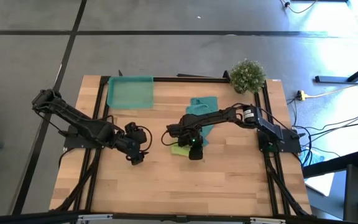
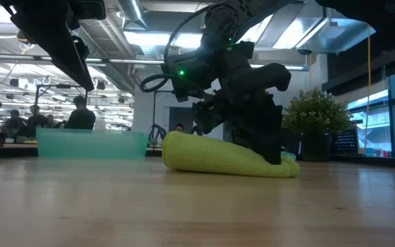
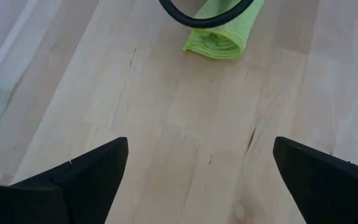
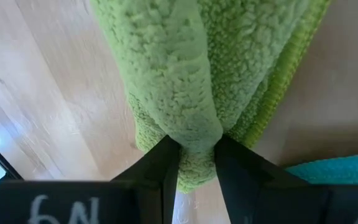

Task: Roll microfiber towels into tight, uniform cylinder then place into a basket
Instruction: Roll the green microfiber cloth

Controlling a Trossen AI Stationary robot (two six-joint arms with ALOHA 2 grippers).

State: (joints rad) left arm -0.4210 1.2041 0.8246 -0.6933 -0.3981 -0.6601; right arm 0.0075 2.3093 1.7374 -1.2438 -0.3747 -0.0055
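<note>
The lime-green towel (image 2: 218,158) lies rolled into a short cylinder on the table's middle, and its spiral end (image 3: 219,40) shows in the left wrist view. My right gripper (image 1: 193,149) stands over it, shut on its cloth (image 4: 194,146). My left gripper (image 1: 135,148) is open and empty to the roll's left, well above the wood (image 3: 201,149). The teal towel (image 1: 204,107) lies flat behind the roll, partly under my right arm. The basket (image 1: 130,92) stands at the table's far left. My right gripper pinches a raised fold of the lime-green roll's outer cloth (image 4: 191,134) between its two fingers, near one end of the roll (image 2: 273,161). The fingers come from above, pointing down. The roll lies on the table along its whole length.
A potted plant (image 1: 247,74) stands at the table's far right corner. A black cable (image 3: 204,15) loops above the roll's end. Bare wood stretches across the table's near half (image 1: 179,186). People sit in the room beyond the table (image 2: 81,113).
</note>
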